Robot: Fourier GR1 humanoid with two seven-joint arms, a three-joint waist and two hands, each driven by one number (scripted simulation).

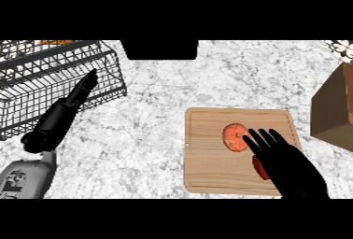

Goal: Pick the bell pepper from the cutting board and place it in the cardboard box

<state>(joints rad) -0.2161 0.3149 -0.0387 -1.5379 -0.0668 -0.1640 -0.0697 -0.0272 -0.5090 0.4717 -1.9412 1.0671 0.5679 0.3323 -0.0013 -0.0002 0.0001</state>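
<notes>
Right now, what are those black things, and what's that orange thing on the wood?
You are looking down from a robot's head at a kitchen counter. The black things are its two hands on grey arms. The right hand is open, its fingers straight, over a wooden cutting board. The orange thing is a round fruit lying on that board, just beside the fingers. A bit of red peeks out under the hand; I can't tell what it is. Nothing is held yet. The left hand rests open near a wire basket. The brown cardboard box at the right is where the pepper should go.
</notes>
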